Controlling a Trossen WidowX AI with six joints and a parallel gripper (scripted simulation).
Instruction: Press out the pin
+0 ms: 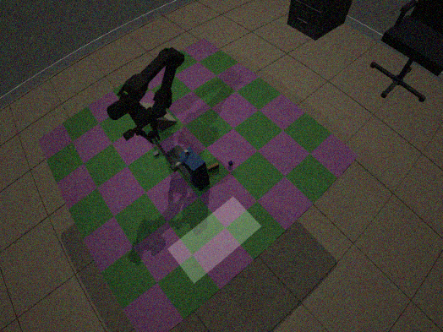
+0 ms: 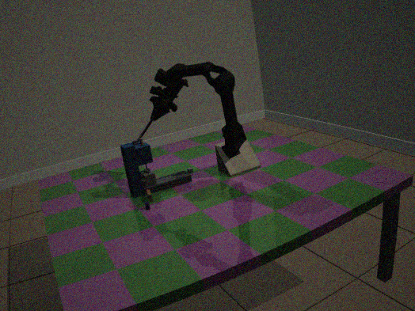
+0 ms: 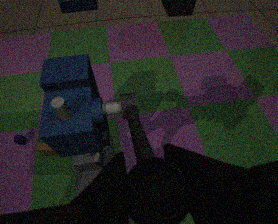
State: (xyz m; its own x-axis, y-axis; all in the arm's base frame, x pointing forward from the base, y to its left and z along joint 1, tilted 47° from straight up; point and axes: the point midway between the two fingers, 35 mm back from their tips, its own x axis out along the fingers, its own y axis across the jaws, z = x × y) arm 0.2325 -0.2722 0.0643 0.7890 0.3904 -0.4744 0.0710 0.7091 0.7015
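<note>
Gripping what looked like the far end of the lever's dark rod (image 1: 177, 164) (image 3: 112, 107), the fingers (image 1: 172, 160) (image 2: 139, 138) were closed beside the upper part of the press (image 1: 194, 160) (image 2: 131, 168) (image 3: 70, 122). The rod was long, thin and dark, running up to the gripper from a pale pivot at one side of the boxy blue head. A round whitish knob (image 1: 186, 151) (image 3: 57, 102) stood on the head's top.

In the exterior view, the small grey block (image 2: 147, 177) sat under the overhanging head, in front of the upright blue column. It was squarish and dull; its pin was too small to make out, so its alignment with the punch could not be told. A long, dark grey bar-shaped piece (image 2: 172, 180) lay low beside it, reaching toward the arm's side of the worktop (image 1: 258, 150) (image 2: 198, 216) (image 3: 140, 40).

The cup and its contents could not be told apart in the murk around the press's foot. A slim orange-brown piece (image 1: 213, 167) (image 2: 148, 192) (image 3: 46, 148) lay by that foot, and a small, rounded dark-blue object (image 1: 230, 163) (image 2: 147, 206) (image 3: 20, 139) was near it on the checkered surface of green and purple squares.

Beyond stood a dark filing cabinet (image 1: 321, 7), box-shaped, its drawers marked by thin pale handles; their contents were hidden.
</note>
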